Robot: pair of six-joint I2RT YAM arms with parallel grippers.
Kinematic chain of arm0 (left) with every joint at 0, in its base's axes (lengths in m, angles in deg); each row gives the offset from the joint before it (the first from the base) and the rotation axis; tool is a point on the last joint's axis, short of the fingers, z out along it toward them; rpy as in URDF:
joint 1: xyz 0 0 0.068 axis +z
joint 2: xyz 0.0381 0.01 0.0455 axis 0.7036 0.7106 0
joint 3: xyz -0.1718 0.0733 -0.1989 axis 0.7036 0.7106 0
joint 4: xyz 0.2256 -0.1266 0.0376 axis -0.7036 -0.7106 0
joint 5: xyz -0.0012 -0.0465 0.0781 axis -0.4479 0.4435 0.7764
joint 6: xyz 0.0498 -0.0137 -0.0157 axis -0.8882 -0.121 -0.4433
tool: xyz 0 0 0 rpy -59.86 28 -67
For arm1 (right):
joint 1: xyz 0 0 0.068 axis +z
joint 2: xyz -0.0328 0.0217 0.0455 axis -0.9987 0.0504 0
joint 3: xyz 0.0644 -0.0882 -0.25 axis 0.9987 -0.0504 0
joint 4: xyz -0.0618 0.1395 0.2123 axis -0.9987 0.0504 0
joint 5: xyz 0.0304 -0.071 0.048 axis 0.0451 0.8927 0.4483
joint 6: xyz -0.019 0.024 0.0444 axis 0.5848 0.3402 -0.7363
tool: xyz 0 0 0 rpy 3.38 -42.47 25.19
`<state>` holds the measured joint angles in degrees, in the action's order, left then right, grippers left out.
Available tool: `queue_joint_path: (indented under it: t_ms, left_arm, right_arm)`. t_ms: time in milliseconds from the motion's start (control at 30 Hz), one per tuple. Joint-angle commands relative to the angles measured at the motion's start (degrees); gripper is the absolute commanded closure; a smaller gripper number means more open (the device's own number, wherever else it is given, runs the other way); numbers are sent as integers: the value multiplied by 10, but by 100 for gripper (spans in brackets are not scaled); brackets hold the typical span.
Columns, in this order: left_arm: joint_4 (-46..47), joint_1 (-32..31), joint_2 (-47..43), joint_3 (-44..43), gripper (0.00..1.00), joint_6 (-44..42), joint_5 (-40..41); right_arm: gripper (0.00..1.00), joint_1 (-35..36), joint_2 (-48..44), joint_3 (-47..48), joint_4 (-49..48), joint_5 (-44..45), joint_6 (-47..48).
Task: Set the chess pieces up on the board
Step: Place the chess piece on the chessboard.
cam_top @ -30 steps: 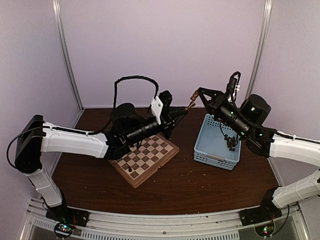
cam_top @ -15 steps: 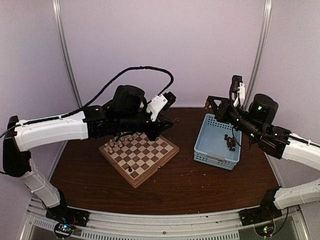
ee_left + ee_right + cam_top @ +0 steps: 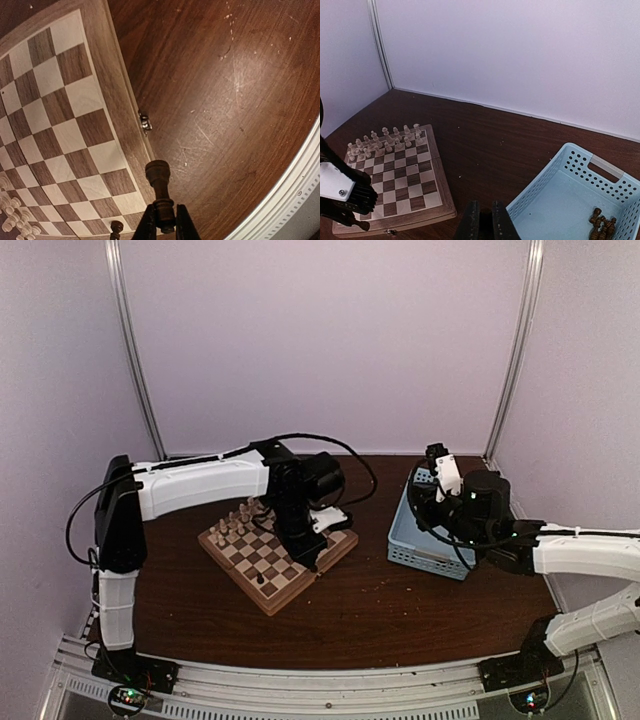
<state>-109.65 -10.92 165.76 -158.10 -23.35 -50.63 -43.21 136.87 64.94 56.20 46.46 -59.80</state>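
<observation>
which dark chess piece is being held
The dark piece in the left gripper, over the board's edge, and one in the right gripper; another stands on the board, others are in the basket.

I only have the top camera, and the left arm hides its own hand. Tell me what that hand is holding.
Observer: The left hand is shut on a dark chess piece, at the edge of the board.
Operator: Check the right hand.
Observer: The right hand is shut on a dark chess piece too.
Operator: Report on the basket.
Observer: A few dark pieces lie in one corner of the blue basket.
</observation>
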Motion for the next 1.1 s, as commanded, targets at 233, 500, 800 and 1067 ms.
queue_joint_path:
  t_ms: [233,500,800,1067]
  left_arm:
    - [-100,18,63,-62,100,1,22]
    - [-118,28,92,-91,100,-5,69]
    - [-111,40,111,-98,100,-4,64]
    - [-111,42,129,-125,100,-10,59]
  right_arm:
    - [100,-14,37,-19,-64,15,16]
    - [100,-22,78,-49,-123,4,8]
    - [100,-22,91,-47,-128,3,11]
    - [100,-23,91,-45,-123,3,17]
